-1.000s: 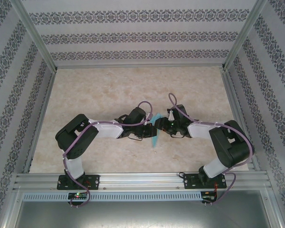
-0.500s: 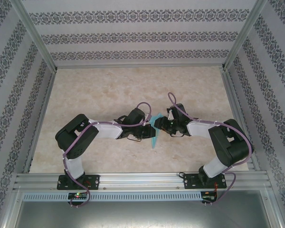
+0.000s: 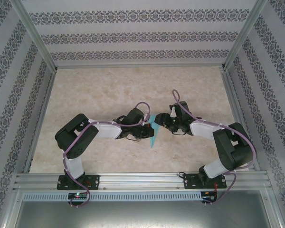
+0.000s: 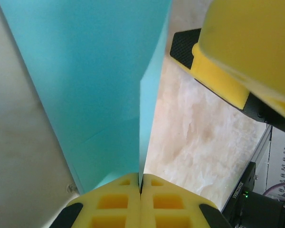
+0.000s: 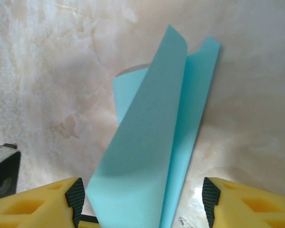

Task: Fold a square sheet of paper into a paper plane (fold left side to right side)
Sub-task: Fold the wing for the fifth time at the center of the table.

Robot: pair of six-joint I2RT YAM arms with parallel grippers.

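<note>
Left gripper (image 4: 140, 184) is clamped shut on the paper plane (image 4: 95, 90), with both yellow pads pressed together on its folded edge. The paper stands on edge with its flaps fanning away from the pinch. Right gripper (image 5: 141, 192) is open, jaws wide on either side of the paper and not touching it. One of its fingers (image 4: 228, 71) sits just beside the upper flap. From above, the paper plane (image 3: 153, 131) is around mid-table (image 3: 109, 90), between left gripper (image 3: 146, 129) and right gripper (image 3: 162, 124), with its slim tip pointing to the near edge. Can't tell if it touches the surface.
</note>
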